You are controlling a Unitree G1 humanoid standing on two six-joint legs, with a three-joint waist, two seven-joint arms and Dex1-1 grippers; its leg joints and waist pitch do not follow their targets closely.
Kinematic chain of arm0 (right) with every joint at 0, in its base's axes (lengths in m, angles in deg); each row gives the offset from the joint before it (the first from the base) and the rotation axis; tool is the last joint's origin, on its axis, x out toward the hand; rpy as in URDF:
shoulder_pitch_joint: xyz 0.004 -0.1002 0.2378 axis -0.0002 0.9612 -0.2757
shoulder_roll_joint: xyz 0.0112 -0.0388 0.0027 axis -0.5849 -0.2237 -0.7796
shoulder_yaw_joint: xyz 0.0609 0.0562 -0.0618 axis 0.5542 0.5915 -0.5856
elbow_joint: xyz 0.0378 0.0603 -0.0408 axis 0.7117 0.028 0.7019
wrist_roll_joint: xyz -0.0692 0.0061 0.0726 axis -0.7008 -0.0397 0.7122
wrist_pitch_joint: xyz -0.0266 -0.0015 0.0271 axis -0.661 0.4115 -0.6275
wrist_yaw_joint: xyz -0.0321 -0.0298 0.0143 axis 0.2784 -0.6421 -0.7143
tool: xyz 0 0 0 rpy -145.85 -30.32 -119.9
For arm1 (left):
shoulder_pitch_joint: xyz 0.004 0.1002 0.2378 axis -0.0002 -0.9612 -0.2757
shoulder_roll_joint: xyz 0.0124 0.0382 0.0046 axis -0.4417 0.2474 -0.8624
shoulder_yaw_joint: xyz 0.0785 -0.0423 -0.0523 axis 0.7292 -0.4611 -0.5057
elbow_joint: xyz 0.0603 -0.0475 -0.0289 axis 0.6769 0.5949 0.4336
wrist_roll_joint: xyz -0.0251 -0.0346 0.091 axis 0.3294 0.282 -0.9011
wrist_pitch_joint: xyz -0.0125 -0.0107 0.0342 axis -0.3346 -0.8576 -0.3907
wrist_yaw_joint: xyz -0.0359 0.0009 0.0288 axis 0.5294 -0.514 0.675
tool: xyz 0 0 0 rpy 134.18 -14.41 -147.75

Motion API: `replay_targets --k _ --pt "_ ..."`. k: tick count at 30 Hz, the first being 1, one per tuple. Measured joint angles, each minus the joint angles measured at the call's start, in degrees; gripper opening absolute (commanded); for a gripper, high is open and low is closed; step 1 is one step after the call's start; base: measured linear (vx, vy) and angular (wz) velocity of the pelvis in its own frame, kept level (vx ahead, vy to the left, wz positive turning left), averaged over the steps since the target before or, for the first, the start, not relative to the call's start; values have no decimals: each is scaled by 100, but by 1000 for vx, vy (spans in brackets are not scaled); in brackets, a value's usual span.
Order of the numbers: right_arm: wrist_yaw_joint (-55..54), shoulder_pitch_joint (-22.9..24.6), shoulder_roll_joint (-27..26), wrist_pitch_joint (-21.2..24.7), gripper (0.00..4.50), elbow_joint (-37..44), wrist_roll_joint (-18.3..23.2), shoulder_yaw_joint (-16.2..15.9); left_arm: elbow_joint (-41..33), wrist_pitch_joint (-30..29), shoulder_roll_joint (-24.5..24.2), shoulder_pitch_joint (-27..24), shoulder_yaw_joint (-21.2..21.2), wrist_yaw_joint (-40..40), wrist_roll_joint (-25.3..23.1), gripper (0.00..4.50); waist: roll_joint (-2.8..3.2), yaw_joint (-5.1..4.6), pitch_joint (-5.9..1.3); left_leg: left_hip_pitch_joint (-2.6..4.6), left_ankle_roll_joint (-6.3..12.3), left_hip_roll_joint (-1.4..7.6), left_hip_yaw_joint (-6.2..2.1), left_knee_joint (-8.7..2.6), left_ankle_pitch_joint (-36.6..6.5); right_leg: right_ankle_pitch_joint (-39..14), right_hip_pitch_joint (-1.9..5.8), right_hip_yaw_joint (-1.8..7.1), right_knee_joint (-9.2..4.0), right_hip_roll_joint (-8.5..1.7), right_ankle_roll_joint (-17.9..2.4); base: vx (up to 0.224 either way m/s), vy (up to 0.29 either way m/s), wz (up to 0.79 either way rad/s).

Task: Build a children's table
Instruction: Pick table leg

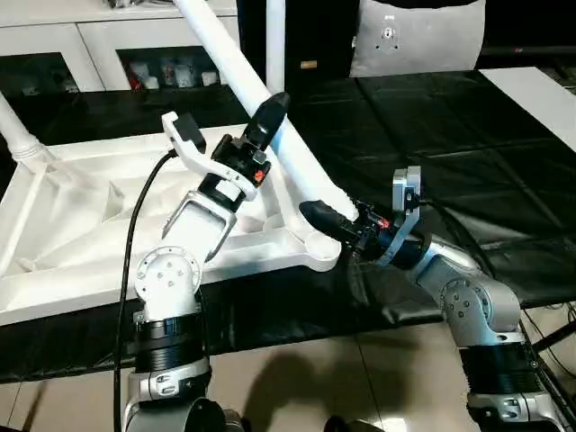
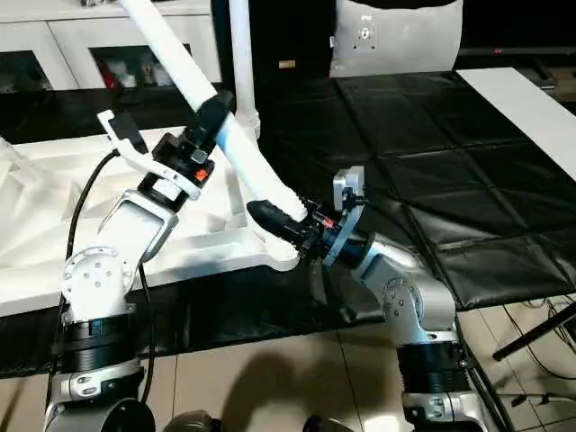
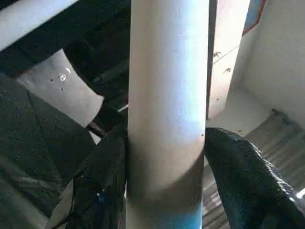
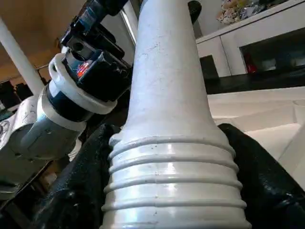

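Note:
The children's table top (image 1: 81,225) lies upside down on the black mat, ribbed underside up. One long white leg (image 1: 225,54) slants up and back in the air, its lower end clear of the near right corner socket (image 1: 317,254). My right gripper (image 1: 319,216) is shut on the leg's ribbed thick end (image 4: 171,181), just above the socket. Higher up, my left gripper (image 1: 270,112) is shut around the leg's shaft (image 3: 167,95), with a black finger (image 3: 238,167) on each side. The thick end is not seated in the socket.
Another leg (image 1: 274,40) stands upright at the far corner, and a further one (image 1: 18,135) rises at the left. A white cabinet (image 1: 54,45) and a grey pillow (image 1: 418,36) stand behind. A white board (image 1: 540,94) lies at the right.

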Motion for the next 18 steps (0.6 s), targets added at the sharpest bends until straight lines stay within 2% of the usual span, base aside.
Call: replay_targets --k 4,9,10,11,14,15,18 --pt "2 -20 2 -58 276 -50 -14 -15 3 229 -19 -8 124 1 -376 225 0 28 0 4 0 0 0 0 0 0 5 0 0 0 0 0 0 0" --pt "-33 -34 87 -193 276 -99 -206 -119 69 352 -35 -6 218 24 -506 190 1 87 -1 7 0 0 0 1 0 0 6 1 3 0 0 0 0 0" --pt "-52 -56 85 -192 332 -133 -206 -135 89 394 -28 3 221 14 -545 189 1 89 -1 7 -1 0 0 1 1 0 6 1 3 0 -1 0 0 0" --pt "-79 -81 79 -191 346 -175 -208 -138 142 435 -24 40 218 -18 -592 188 1 94 -1 7 -2 0 0 1 1 0 7 1 4 0 -1 0 0 0" --pt "-102 -117 201 -192 352 -300 -377 -180 187 681 -115 187 213 -173 -887 186 1 94 -2 8 -3 0 -1 3 2 1 9 1 4 0 -1 0 0 0" --pt "-74 -86 275 -190 372 -302 -420 -208 187 738 -176 217 204 -178 -948 186 1 97 -2 10 -3 0 -1 3 2 1 11 1 5 0 -1 0 0 0" --pt "124 113 555 -183 393 -303 -550 -263 192 871 -330 295 142 -223 -1094 186 -2 106 -4 8 -2 0 -2 3 2 0 10 0 4 0 0 0 0 0"
